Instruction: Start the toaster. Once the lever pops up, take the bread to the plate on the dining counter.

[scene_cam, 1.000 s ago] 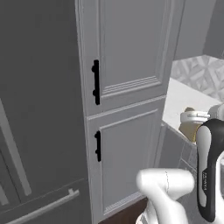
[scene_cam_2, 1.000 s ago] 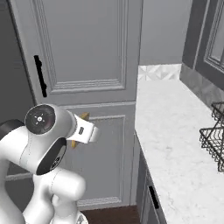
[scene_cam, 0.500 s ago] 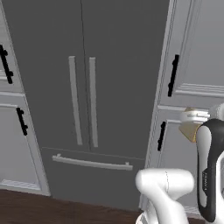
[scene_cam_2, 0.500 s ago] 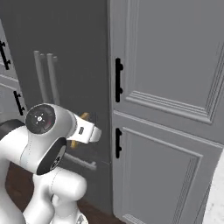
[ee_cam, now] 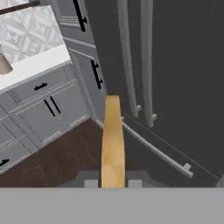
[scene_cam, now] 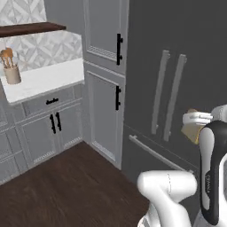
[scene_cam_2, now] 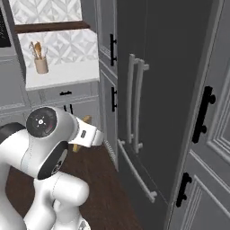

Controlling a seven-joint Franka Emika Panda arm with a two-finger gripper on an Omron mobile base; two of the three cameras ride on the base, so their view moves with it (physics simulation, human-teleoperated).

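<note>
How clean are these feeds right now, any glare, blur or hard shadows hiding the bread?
Hand view: flat, even light, no glare; the bread stands edge-on and sharp between the gripper tips. Left base view: soft rendering, no hard shadows; the slice peeks out beside the arm. Right base view: the dark fridge is dim but legible.

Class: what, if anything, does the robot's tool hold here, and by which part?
The tool holds the bread by its near edge, the slice standing edge-on between the fingers.

bread point(ee_cam: 113, 144) base hidden between tool point(ee_cam: 113, 183) tips, utensil holder point(ee_cam: 3, 64) cropped at edge
</note>
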